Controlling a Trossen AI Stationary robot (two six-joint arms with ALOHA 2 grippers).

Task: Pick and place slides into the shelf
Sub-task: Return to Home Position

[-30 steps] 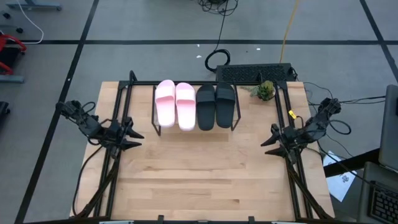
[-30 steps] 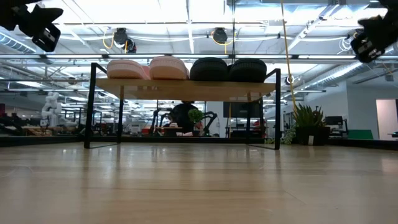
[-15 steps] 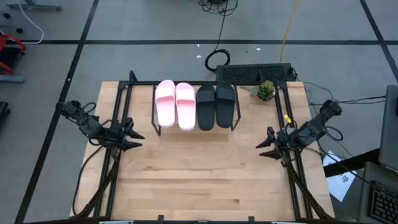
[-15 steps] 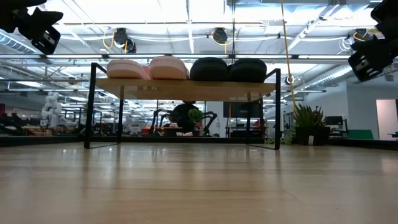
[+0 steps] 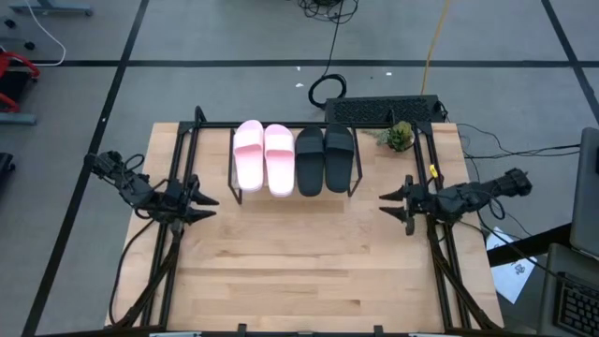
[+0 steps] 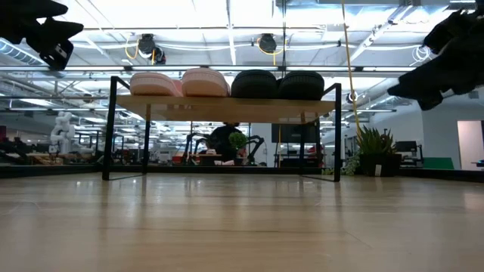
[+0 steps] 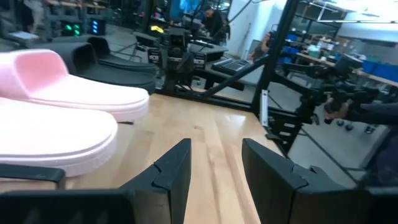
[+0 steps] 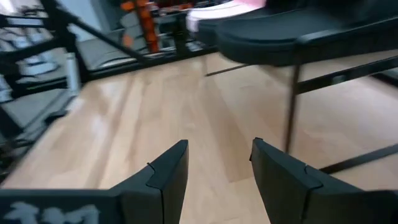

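All four slides lie side by side, soles down, on the shelf's top board (image 6: 227, 105). The two pale pink slides (image 5: 264, 156) are on its left half, the two black slides (image 5: 325, 157) on its right. The shelf (image 5: 234, 183) stands on thin black legs near the table's far edge. My left gripper (image 5: 211, 206) hovers open above the table's left side, left of the shelf. My right gripper (image 5: 386, 205) hovers open at the right side, pointing toward the shelf. In the left wrist view the pink slides (image 7: 56, 106) lie to the left of the open fingers.
A small potted plant (image 5: 400, 137) sits at the table's far right corner, beside a black keyboard-like panel (image 5: 384, 109). Black frame rails (image 5: 178, 168) run along both table sides. Bare wooden tabletop (image 5: 299, 262) stretches from the shelf to the near edge.
My right gripper has swung from pointing toward the near left to pointing level toward the table's left, moving slightly toward the far edge and the shelf, while its wrist end moved right. My left arm has barely moved. The slides and shelf stayed put.
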